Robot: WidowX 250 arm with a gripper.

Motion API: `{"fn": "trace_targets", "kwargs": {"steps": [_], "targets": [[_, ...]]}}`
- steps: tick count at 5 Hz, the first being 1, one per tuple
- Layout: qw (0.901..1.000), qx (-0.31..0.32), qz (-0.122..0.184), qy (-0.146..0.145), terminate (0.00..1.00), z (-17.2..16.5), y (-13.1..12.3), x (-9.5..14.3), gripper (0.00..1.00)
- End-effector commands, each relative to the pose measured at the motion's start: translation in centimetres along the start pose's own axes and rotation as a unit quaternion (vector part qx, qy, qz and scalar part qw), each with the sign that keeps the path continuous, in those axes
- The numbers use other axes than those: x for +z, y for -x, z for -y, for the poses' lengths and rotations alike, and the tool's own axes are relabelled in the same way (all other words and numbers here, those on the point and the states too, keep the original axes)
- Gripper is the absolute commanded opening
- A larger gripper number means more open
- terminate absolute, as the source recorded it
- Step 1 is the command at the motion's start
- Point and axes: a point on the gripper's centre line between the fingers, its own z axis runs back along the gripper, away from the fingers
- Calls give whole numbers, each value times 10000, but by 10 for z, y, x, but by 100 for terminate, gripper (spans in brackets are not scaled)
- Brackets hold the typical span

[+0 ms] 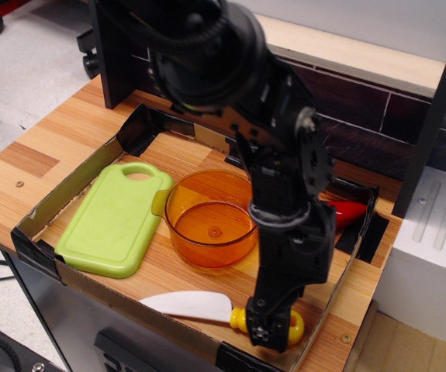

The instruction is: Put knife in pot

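The knife lies near the front edge of the tray, its white blade point(188, 305) pointing left and its yellow handle point(295, 326) to the right. My gripper point(271, 325) is down on the middle of the handle, with yellow showing on either side of the dark fingers point(265, 319). The fingers are seen side-on, so I cannot tell whether they are open around the handle or shut on it. The transparent orange pot point(209, 218) stands empty in the middle of the tray, behind and to the left of the gripper.
A light-green cutting board point(114, 218) lies left of the pot. A red chili pepper toy point(347, 211) lies at the back right, partly behind my arm. A low cardboard tray wall point(91, 283) rings the area. A black shelf frame point(118, 54) stands behind.
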Motion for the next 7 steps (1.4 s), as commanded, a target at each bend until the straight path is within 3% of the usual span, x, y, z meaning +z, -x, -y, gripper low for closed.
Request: {"fn": "trace_targets", "kwargs": {"steps": [1,2,3,4,5,6,7], "targets": [[9998,24,180,-54,0,10,17,-4,0],[9981,459,403,45,0,16,14,-3,0],[9926,1033,541,329,0,22,10,8,0],[9859,1491,723,224,0,27,4,37,0],[9752,2035,861,108,0,16,1,60,0],[9652,2418,930,-347,0,5,3,85,0],[9368,3346,740,-703,0,-13,8,102,0]]}}
